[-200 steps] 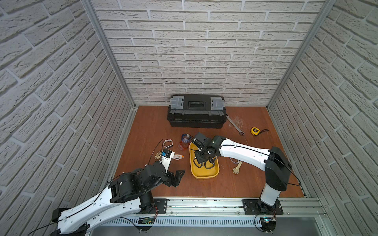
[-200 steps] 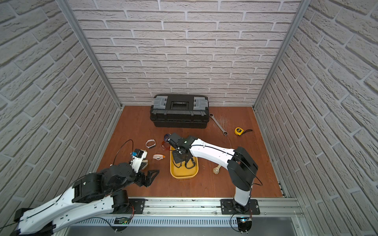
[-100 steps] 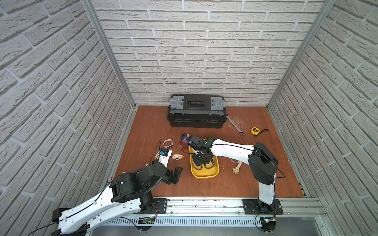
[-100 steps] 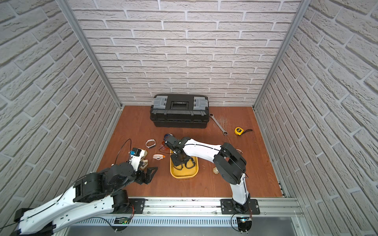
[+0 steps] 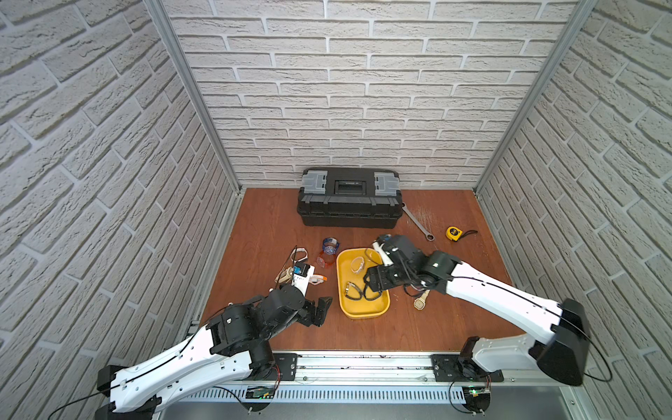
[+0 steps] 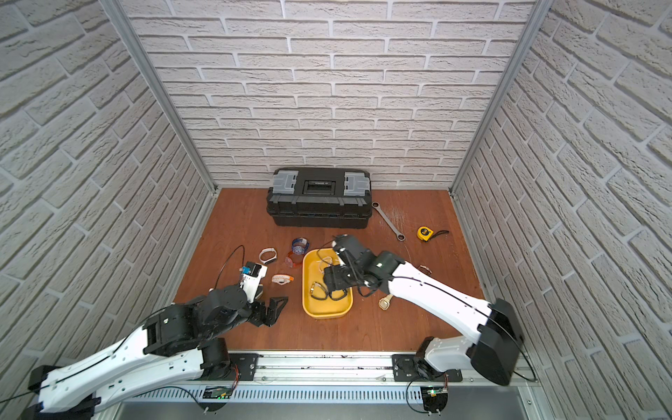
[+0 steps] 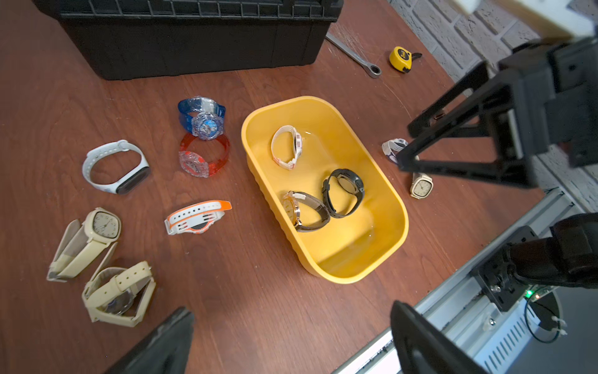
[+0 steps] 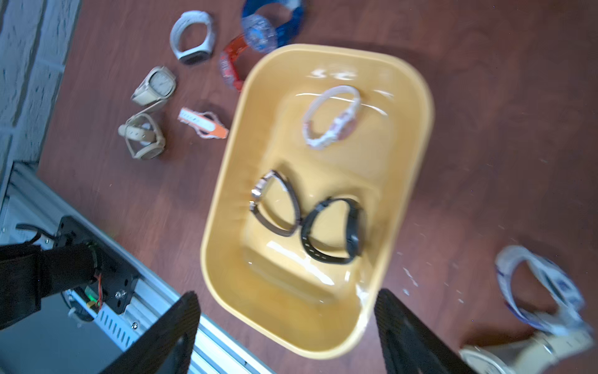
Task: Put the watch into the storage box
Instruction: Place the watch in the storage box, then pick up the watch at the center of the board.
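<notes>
The yellow storage box (image 5: 363, 315) (image 7: 401, 226) sits mid-table. Three watches lie loose in it: a white one (image 7: 286, 147), a brown-strapped one (image 7: 304, 212) and a black one (image 7: 344, 192) (image 8: 333, 230). My right gripper (image 5: 374, 287) (image 8: 286, 311) hangs open just above the box's near half and holds nothing. High over bare wood to the left of the box, my left gripper (image 5: 320, 309) (image 7: 291, 323) is wide open and empty. Several more watches lie on the table left of the box, among them a blue one (image 7: 202, 118) and an orange-white one (image 7: 197, 217).
A black toolbox (image 5: 349, 198) stands at the back wall, with a wrench (image 5: 418, 223) and a yellow tape measure (image 5: 454, 232) to its right. A beige watch (image 7: 420, 186) and a blue-white one (image 7: 393, 149) lie right of the box. A metal rail (image 5: 363, 363) edges the front.
My right gripper has gone from shut to open over the box, and the black watch now lies free inside. The left arm has barely moved.
</notes>
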Motion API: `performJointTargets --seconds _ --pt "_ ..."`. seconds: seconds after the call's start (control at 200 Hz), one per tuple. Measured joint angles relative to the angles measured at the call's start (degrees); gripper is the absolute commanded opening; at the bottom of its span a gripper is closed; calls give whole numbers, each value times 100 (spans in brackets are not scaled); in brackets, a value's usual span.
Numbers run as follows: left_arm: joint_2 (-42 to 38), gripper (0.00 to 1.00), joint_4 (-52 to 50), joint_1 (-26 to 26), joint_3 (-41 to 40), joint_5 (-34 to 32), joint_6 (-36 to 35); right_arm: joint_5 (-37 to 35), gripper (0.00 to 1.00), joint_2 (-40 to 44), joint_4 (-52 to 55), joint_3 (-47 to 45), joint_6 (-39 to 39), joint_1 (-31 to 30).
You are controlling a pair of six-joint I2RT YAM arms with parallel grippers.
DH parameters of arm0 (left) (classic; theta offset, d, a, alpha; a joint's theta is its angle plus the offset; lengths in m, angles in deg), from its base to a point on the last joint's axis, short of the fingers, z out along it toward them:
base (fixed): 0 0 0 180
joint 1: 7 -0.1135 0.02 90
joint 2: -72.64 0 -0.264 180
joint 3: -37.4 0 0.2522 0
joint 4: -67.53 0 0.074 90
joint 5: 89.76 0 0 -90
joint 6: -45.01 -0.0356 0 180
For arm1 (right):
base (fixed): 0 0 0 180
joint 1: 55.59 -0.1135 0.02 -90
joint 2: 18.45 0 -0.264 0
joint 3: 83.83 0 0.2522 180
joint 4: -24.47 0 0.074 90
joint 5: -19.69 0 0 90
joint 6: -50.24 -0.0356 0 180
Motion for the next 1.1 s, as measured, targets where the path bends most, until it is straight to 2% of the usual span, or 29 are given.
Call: performJointTargets --seconds 0.2,0.365,0.57,0.89,1.1 --pt "455 98 581 -37 -74 378 -170 326 89 1784 -70 -2015 -535 1386" --pt "828 98 970 -44 -96 621 -269 828 86 2470 -199 -2900 -787 2291" --pt "942 98 1141 -66 -96 745 -350 1307 80 2358 -577 -3381 -911 2944" --pt "920 98 1198 -146 -98 782 -361 1556 66 2009 -1088 -3580 -901 3340" --pt "922 98 1196 -195 -98 782 -363 1596 61 1635 -1309 -3589 -861 3405"
